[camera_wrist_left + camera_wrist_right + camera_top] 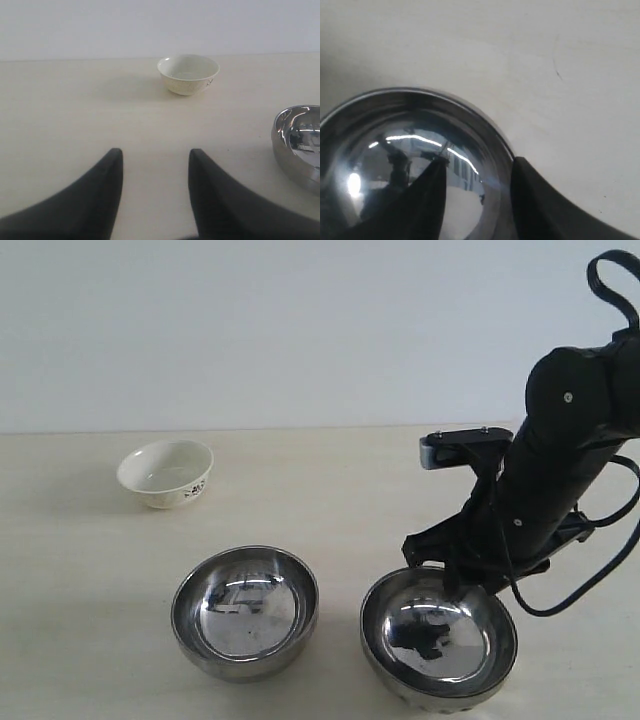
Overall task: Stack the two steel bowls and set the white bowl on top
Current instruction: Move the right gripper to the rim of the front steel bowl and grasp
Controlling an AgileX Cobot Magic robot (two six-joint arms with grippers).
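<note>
1. Right steel bowl (438, 640) on tabletop (330, 490): the open right gripper (477, 164) straddled its rim; slick steel could slip from a thin pinch.
2. Left steel bowl (245, 612) stood near; a tilted carry could strike it.
3. White bowl (166, 472) sat well apart; left gripper (155, 152) hung open, empty.

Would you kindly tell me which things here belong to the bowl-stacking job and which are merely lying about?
Job: left steel bowl; right steel bowl, its rim between the fingers of the open right gripper; white bowl.
Not the job: table; plain wall behind.
</note>
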